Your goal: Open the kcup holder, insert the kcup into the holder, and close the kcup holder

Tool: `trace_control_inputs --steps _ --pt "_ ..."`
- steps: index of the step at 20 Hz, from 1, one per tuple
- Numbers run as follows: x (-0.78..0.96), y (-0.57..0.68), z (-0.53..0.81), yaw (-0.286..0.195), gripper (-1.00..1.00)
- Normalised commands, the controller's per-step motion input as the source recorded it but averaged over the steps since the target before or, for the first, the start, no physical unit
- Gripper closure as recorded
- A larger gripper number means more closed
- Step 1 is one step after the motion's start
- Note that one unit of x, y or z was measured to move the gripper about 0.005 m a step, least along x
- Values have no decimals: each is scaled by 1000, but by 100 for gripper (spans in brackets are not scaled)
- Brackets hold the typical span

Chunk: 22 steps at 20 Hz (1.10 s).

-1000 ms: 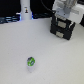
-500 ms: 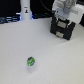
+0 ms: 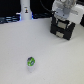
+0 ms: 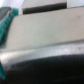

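exterior view: tool (image 3: 63,19) over white table (blurred).

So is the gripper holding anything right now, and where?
Cannot tell: the gripper sits over the white table, fingers blurred. The small green-topped kcup lies alone on the white table.

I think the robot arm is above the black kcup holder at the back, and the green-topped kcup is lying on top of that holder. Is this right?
No. The exterior view shows the black gripper at the back and no kcup holder, and the green-topped kcup lies on the white table, far in front of the gripper, not on top of a holder.
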Motion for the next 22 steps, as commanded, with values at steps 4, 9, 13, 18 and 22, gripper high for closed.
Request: trace_control_inputs --steps 4,9,13,18,22 --pt "836 -158 223 -63 100" --pt "981 -167 213 -51 100" --pt "997 -220 195 -44 100" --pt "996 -231 217 -50 100" --pt "994 -229 240 -55 100"
